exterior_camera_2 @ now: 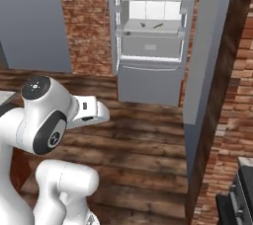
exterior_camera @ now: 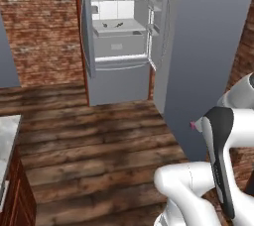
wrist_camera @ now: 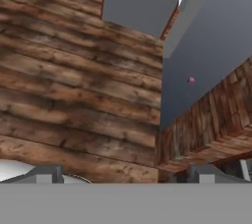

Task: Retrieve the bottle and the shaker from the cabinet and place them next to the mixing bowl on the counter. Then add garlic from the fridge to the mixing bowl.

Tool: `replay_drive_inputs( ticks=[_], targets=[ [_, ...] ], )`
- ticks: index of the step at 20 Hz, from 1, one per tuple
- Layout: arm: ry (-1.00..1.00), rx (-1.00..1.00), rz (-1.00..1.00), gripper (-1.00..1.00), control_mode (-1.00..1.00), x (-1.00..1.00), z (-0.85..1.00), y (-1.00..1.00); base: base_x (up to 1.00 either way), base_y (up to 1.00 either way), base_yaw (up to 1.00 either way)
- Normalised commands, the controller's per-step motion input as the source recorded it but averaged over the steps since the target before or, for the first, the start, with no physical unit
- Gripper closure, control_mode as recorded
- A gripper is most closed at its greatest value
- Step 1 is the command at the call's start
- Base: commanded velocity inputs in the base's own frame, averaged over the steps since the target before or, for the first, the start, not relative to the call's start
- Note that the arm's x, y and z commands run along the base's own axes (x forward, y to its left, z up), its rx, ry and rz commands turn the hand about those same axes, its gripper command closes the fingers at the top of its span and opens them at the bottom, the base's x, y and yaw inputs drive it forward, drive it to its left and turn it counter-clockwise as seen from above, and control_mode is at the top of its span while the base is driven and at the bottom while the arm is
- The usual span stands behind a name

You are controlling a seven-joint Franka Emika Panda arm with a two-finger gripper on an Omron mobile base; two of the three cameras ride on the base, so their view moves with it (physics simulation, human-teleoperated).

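The fridge (exterior_camera: 119, 46) stands open across the wooden floor, its pale shelves lit, also seen as the fridge (exterior_camera_2: 150, 36) in the right base view. A few small dark things (exterior_camera: 111, 23) lie on a middle shelf, too small to name; I cannot make out garlic. My gripper (wrist_camera: 125, 175) is open and holds nothing, looking down at the floor beside the grey wall. A corner of the marble counter (exterior_camera: 7, 136) shows at the lower left. The bottle, shaker and mixing bowl are out of view.
A grey wall runs toward me on the right, close to my folded arm (exterior_camera: 218, 145). Brick walls (exterior_camera: 39, 27) flank the fridge. A dark appliance (exterior_camera_2: 237, 199) sits at the lower right. Wooden floor (exterior_camera: 99, 141) lies between me and the fridge.
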Motion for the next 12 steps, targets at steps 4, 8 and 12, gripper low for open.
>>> replay_drive_inputs(
  ticks=[4,8,12],
  targets=[
    [0.0,0.0,0.0,-1.0,1.0,0.0,0.0,0.0,1.0,0.0,0.0],
    [0.0,0.0,0.0,-1.0,1.0,0.0,0.0,0.0,1.0,-0.02,0.0],
    [0.0,0.0,0.0,-1.0,1.0,0.0,0.0,0.0,1.0,-0.05,0.0]
  ],
)
